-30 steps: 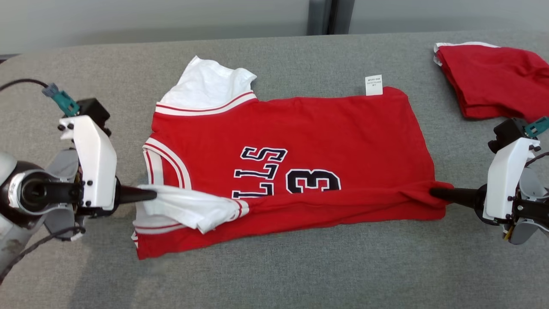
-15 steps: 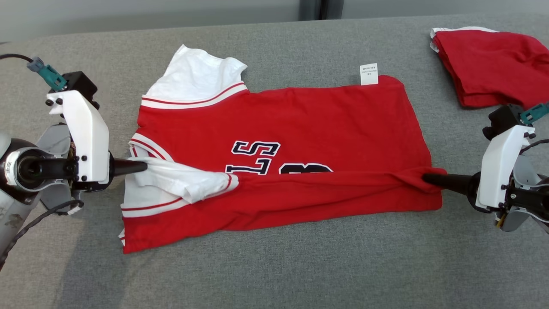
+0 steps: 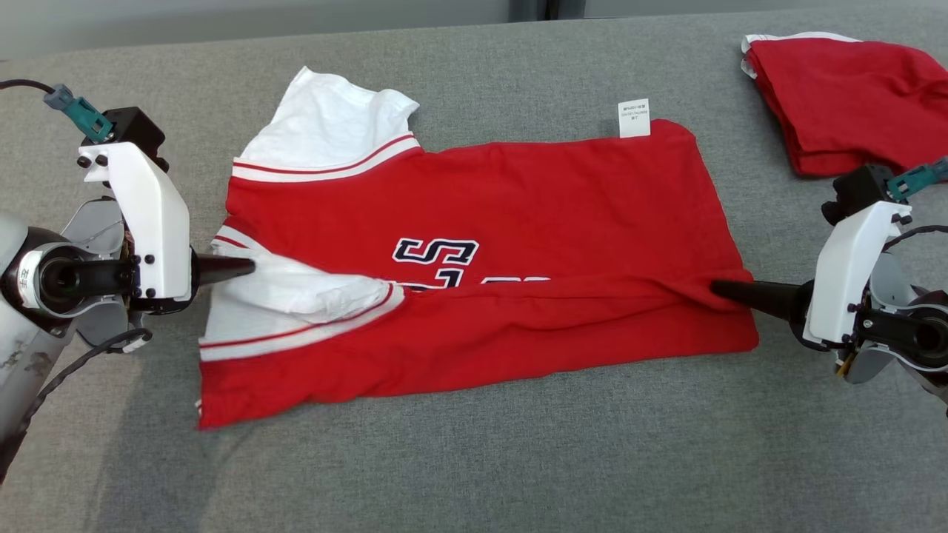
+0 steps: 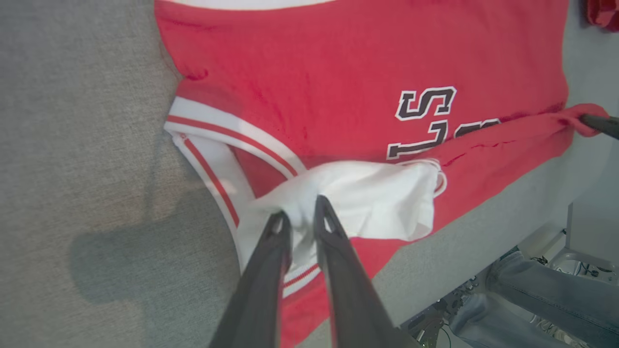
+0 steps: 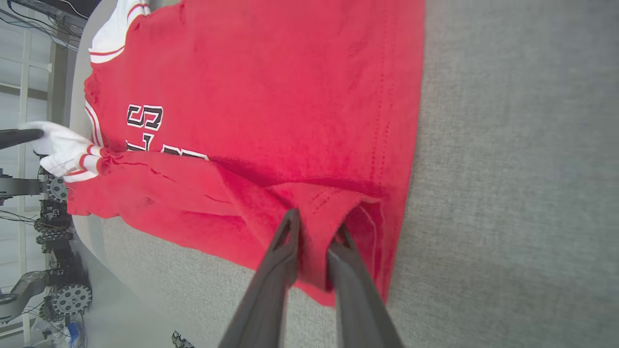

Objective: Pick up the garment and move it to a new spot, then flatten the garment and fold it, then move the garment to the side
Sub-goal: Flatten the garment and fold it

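Note:
The garment (image 3: 518,200) is a red jersey with white sleeves and dark lettering, spread on the grey table (image 3: 474,459). Its near long edge is lifted and folded over toward the far side, hiding part of the lettering. My left gripper (image 3: 248,268) is shut on the near white sleeve (image 4: 367,198), pinched between its fingers (image 4: 278,232). My right gripper (image 3: 717,290) is shut on the red hem corner (image 5: 319,212) at the garment's right end. A white care label (image 3: 634,118) sticks out at the far edge.
A second folded red garment (image 3: 844,96) lies at the table's far right corner. A person's legs in jeans (image 4: 541,295) stand beyond the table edge in the left wrist view. Wheeled equipment (image 5: 58,290) sits on the floor past the table.
Both grippers have carried the near edge further over the garment, covering the number and more of the lettering. The head camera has tilted, shifting the whole scene up and left.

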